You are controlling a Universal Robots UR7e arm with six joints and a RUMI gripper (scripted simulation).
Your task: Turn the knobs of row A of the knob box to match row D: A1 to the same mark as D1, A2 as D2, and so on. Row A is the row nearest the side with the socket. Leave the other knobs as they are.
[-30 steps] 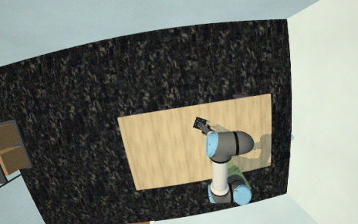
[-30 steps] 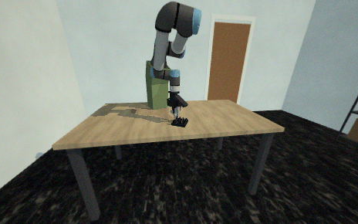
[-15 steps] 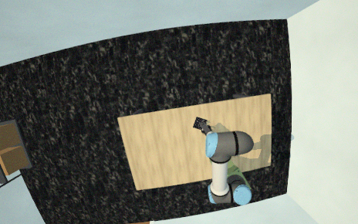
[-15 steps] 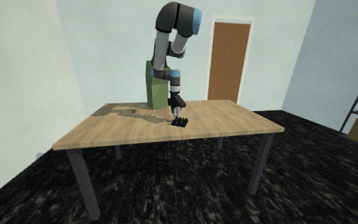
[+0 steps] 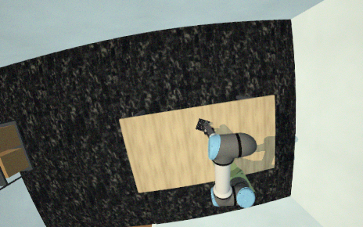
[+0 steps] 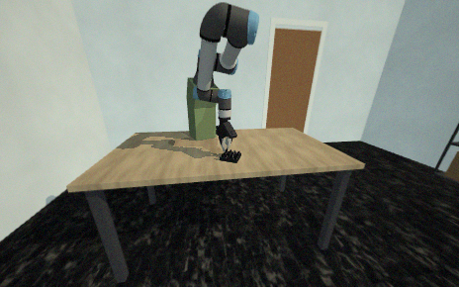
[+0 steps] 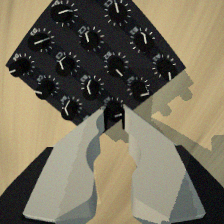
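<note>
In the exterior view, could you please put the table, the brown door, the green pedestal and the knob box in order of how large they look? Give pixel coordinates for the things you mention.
1. Table (image 5: 168, 156) (image 6: 282, 153)
2. Brown door (image 6: 293, 76)
3. Green pedestal (image 6: 204, 121)
4. Knob box (image 5: 201, 125) (image 6: 229, 157) (image 7: 77, 52)
</note>
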